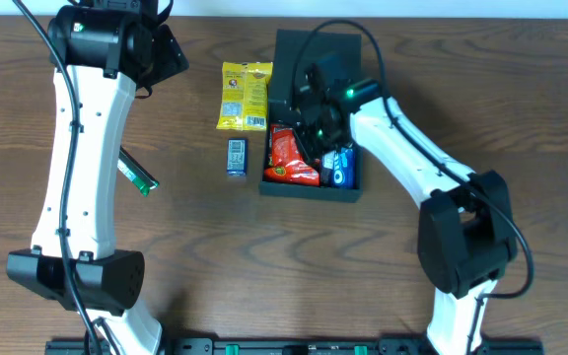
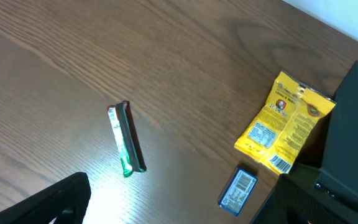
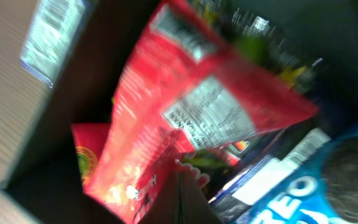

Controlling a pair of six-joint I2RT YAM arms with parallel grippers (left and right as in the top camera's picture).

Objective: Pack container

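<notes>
The dark container (image 1: 310,191) lies open at the table's middle back, its flap lid toward the far edge. Inside are a red snack packet (image 1: 289,158) and a blue Oreo packet (image 1: 341,166). My right gripper (image 1: 319,123) is down inside the container. In the right wrist view its fingers (image 3: 180,193) are pressed together on the serrated edge of the red packet (image 3: 185,106), beside the Oreo packet (image 3: 291,186). My left gripper (image 1: 161,49) is raised at the back left; in the left wrist view it (image 2: 176,208) is open and empty.
Left of the container on the table lie a yellow snack packet (image 1: 245,96), a small blue packet (image 1: 237,156) and a green stick packet (image 1: 138,173). In the left wrist view they show as the yellow packet (image 2: 284,121), the blue packet (image 2: 238,190) and the stick (image 2: 126,138).
</notes>
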